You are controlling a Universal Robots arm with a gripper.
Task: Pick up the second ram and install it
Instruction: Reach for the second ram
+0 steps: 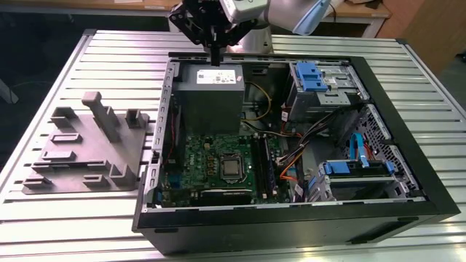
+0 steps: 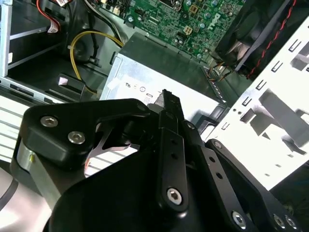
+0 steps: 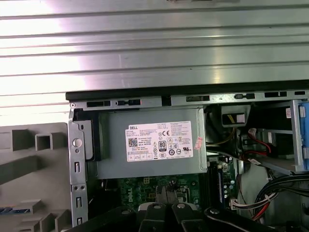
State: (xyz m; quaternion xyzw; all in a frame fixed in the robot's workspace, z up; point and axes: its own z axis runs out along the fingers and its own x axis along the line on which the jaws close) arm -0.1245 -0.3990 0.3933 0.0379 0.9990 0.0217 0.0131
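Black on black, so it's a bit hard to read, but the gripper (image 1: 215,46) is hanging over the far end of the open computer case (image 1: 291,218), right above the grey power-supply box (image 1: 211,98). The jaws look pinched together. A thin dark strip points straight down, and I'm reading that as the closed fingertips, with no ram held between them. In the second wrist view the same dark bit is just the closed fingertips (image 2: 167,99). I can't make out any stick in the grip.

So my take is that nothing is being carried at this stage. The gripper is up in the air, touching nothing, and well apart from the long black slots (image 1: 263,164) on the green circuit board (image 1: 218,158). Those sit on the near side of the power supply in the exterior view. The grey fixture tray (image 1: 80,158) is on the table (image 1: 109,54) off to the exterior view's left, outside the case.

As for the seating move, I'd say the stick has to be turned to run lengthwise along a slot, with the bottom edge square over it. The push then has to go straight down. There's a bundle of cables (image 1: 291,164) just beside the slots that could snag.
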